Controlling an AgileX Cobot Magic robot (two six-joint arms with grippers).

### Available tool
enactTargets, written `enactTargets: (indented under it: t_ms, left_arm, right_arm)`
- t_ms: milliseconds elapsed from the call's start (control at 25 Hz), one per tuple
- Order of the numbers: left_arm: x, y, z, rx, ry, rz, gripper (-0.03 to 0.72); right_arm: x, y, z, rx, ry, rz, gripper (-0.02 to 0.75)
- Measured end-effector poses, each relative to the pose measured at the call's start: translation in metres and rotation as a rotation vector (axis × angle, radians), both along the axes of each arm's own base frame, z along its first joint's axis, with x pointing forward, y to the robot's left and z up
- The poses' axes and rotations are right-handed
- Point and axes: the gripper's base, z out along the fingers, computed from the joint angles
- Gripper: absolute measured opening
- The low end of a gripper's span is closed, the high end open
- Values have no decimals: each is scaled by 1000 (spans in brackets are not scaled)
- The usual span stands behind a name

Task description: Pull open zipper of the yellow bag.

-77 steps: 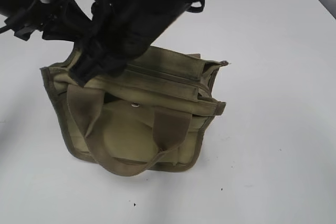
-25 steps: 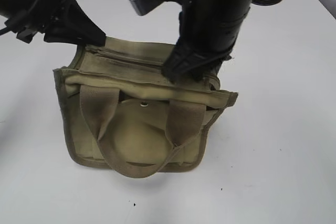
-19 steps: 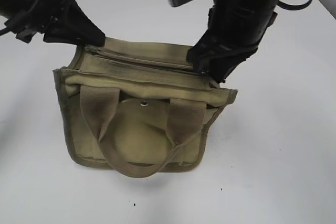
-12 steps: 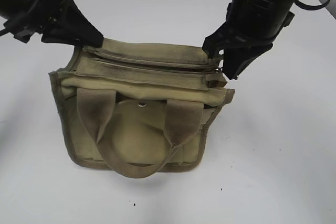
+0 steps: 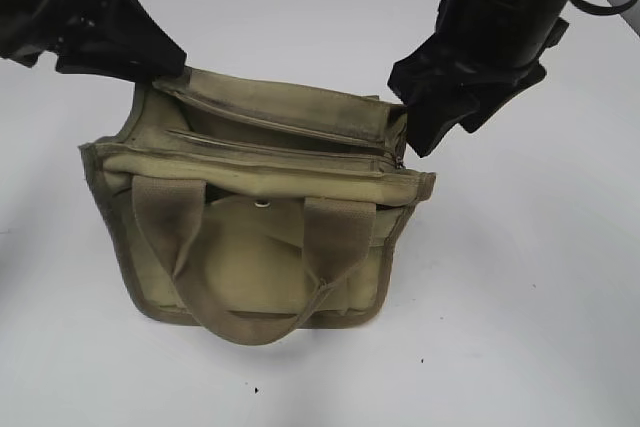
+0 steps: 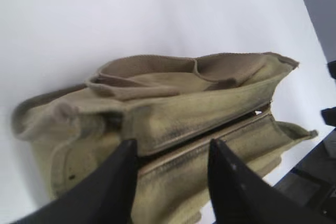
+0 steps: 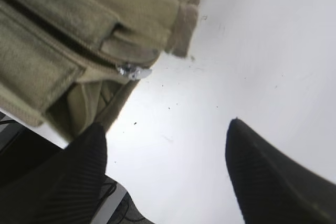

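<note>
The white bench (image 5: 520, 327) carries the yellow bag (image 5: 260, 247), which stands near the middle with one webbing handle hanging toward the camera. The mouth of the bag looks already parted: in the exterior view a dark gap runs between the two top edges.

The zipper (image 5: 290, 142) lies along the top of the bag, and its long axis goes from the left side to the right side of the exterior view. Its small silver pull tab (image 7: 134, 71) sits at the right end, at the corner of the bag.

The right gripper (image 5: 440, 117) is just beside this right corner. In the right wrist view its fingers (image 7: 262, 177) stand wide apart and hold nothing, with only bare bench between them; the tab lies up and to the left of them, near but apart. This arm is clearly the nearer one to the tab.

The left gripper (image 5: 150, 57) is at the far left corner. In the left wrist view its fingers (image 6: 113, 182) are moderately open on both sides of the bag's edge, and I cannot tell if they touch the cloth.

I judge the pull to be nearly finished or finished.
</note>
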Motion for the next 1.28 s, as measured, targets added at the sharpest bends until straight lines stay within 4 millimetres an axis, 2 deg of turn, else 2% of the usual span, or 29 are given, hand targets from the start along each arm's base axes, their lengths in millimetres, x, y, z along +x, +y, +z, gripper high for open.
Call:
enactTargets:
  t_ms: [80,160,280,440,560,720,800,960,1120,1280]
  left_arm:
    - [-9,6,13,42,-64,-7,388]
    - [-22,13,28,89,-141,-13,412]
    - [-46,25,51,158,-232,-27,423]
    - [-86,46,76,271,-306,3,424]
    - [-120,62,82,324,-358,45,424]
    - [-176,78,68,331,-422,74,424]
    - [-197,84,53,328,-424,90,424]
    - [-235,99,18,348,-452,142,424]
    - [-270,109,-8,335,-541,171,424]
    - [-296,116,-21,296,-655,200,424]
  right_arm:
    - [-13,-7,10,10,-22,0,562]
    - [-29,-16,15,15,-31,1,571]
    - [-60,-32,21,22,-44,0,573]
    - [-107,-57,18,28,-55,-3,574]
    - [-144,-77,14,52,-96,-11,574]
    - [-185,-98,1,91,-169,-17,574]
    - [-208,-110,-2,128,-233,-20,574]
    - [-238,-126,-17,171,-310,-24,574]
    - [-261,-139,-28,221,-400,-28,574]
    - [-277,-147,-30,283,-512,-30,574]
